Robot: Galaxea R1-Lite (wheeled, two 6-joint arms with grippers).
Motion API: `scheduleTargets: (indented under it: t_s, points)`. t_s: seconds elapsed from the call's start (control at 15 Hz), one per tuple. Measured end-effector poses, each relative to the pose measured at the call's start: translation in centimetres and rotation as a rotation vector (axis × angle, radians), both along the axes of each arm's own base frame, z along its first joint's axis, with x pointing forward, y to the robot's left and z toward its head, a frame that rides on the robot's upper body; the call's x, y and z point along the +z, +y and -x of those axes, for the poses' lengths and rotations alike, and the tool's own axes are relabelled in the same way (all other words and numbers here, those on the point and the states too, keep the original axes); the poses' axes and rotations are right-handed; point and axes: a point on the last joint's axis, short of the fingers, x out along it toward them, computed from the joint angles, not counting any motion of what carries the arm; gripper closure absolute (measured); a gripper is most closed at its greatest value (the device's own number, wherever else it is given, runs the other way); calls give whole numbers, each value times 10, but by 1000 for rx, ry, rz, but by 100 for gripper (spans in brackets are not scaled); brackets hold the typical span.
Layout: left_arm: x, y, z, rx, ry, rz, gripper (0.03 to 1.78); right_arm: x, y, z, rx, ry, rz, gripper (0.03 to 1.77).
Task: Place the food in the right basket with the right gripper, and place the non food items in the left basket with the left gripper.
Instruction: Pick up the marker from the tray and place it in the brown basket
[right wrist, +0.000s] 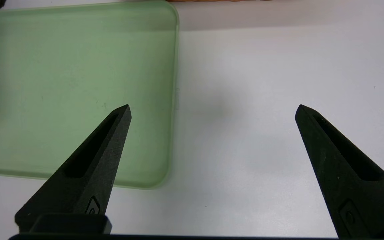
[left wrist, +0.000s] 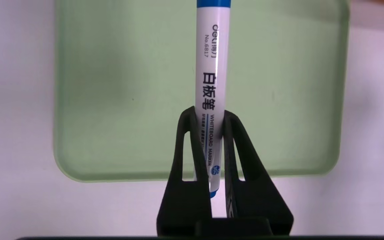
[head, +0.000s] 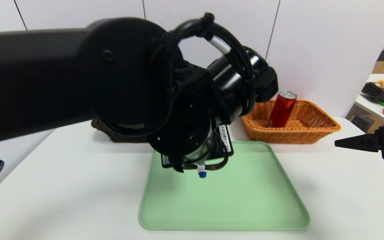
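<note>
Left tool [left wrist: 208, 115] pinches our whiteboard marker [left wrist: 211, 83] above the bare green tray [left wrist: 112, 100], right tool [right wrist: 212, 110] spread idle, red can [head: 282, 109] already in the orange basket [head: 312, 128], dark basket [head: 103, 128] next.

Our left arm reaches across the middle of the head view, its wrist tipped forward and down. Our left gripper [left wrist: 208, 115] has its 2 fingers [left wrist: 188, 156] pinched tight on a white marker [left wrist: 211, 76]. Our right gripper [right wrist: 212, 108] hangs off to the right, angled down, its 2 fingers [right wrist: 332, 156] spread wide with nothing between them.
</note>
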Motion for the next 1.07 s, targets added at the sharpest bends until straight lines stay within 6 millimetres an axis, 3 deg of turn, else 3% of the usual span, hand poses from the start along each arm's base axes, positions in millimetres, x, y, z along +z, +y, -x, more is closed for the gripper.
scheduleTargets:
  t_s: [0.27, 0.6, 1.07]
  points:
    - [18, 26, -18, 86, -115, -33, 164, -3, 0, 1, 0, 9, -1, 10]
    - [31, 59, -62, 154, -230, -50, 164, -3, -1, 3, -1, 8, -5, 10]
    - [8, 76, -115, 261, -238, -84, 164, -2, -1, 4, -1, 4, -7, 10]
